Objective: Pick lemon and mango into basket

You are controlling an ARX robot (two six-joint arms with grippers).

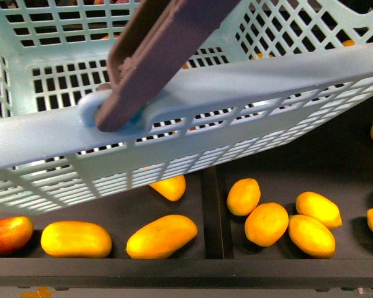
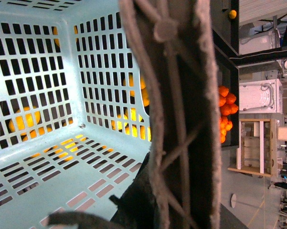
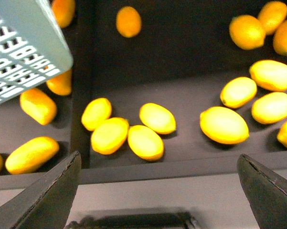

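Observation:
The teal basket (image 1: 248, 87) hangs tilted above the fruit bins and fills the upper front view. My left gripper (image 2: 145, 210) is shut on its brown handle (image 2: 181, 119); the slotted inside of the basket (image 2: 38, 95) holds no fruit. The red mango (image 1: 6, 234) lies at the far left of the left bin, partly cut off by the frame edge. Several lemons (image 1: 266, 223) lie clustered in the right bin. My right gripper (image 3: 160, 195) is open over the bin's front rim, with several lemons (image 3: 145, 141) of that cluster just beyond its fingers.
All-yellow mangoes (image 1: 76, 239) lie beside the red one. A dark divider (image 1: 211, 211) separates the two bins, and a dark front rim (image 1: 186, 270) runs along them. More yellow fruit (image 3: 224, 125) lies further along the right bin. Oranges (image 2: 225, 112) are piled behind the basket.

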